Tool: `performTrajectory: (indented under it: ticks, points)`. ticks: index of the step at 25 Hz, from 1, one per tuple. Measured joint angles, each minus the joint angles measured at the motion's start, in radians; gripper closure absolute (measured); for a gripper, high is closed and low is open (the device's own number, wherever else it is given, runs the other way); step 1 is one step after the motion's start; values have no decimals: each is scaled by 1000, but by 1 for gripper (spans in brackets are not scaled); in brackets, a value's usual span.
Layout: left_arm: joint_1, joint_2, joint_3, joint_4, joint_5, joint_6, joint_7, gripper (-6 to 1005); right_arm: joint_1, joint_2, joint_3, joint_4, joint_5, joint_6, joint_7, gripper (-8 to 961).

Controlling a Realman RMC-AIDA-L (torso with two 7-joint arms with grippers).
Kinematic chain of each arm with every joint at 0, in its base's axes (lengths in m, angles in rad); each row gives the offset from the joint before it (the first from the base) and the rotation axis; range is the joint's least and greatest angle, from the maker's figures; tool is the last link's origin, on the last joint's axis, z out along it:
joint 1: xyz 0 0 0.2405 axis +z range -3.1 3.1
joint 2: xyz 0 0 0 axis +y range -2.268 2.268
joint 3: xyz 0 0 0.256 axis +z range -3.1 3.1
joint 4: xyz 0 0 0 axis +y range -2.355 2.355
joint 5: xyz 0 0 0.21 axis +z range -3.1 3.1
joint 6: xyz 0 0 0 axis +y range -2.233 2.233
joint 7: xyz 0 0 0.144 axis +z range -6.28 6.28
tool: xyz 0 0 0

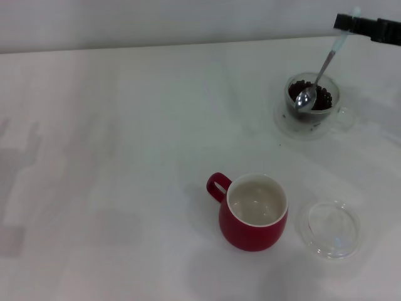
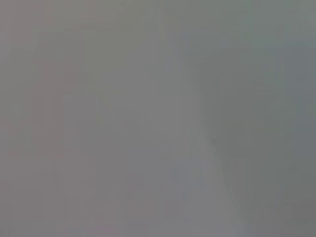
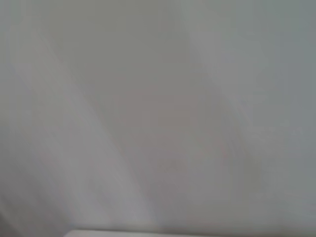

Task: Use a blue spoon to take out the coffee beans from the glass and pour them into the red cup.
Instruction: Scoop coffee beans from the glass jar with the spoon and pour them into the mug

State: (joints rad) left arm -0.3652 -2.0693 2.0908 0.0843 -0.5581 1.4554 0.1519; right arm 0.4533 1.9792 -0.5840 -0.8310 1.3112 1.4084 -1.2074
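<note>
Presently my right gripper [image 1: 351,22], seen at the far right edge of the head view, is clamped on the tip of the pale handle of the blue spoon [image 1: 319,74]. I hold the spoon steeply tilted so that its metal bowl reaches down into the mouth of the glass [image 1: 312,103], at the level of the coffee beans [image 1: 324,99]; I judge this to be the scooping step. Gripping the handle's end keeps my fingers well clear of the rim. The glass sits on its clear saucer base at the far right of the white table [image 1: 125,157] and holds a dark heap of beans; whether any lie in the spoon's bowl I cannot tell. The red cup [image 1: 253,214] stands upright nearer to me, well apart from the glass, handle turned to my left; its cream inside shows no beans, so no pour is yet done. A flat clear round dish [image 1: 330,229] lies just beside the cup on its right. My left gripper appears in no view.
</note>
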Motion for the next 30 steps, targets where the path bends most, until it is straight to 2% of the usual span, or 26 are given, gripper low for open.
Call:
performTrajectory:
  ticks: [7,16,30]
  points:
    - [-1,1,0,-9,1,-6,0,348,17,8,-28,3,-1,-137,-62,794]
    - [-3,3,0,-9,1,-8,0,347,17,11,-135,3,-9,-320,-89,792]
    - [-7,3,0,-10,-3,-9,0,347,13,21,-134,16,-34,-376,-54,789]
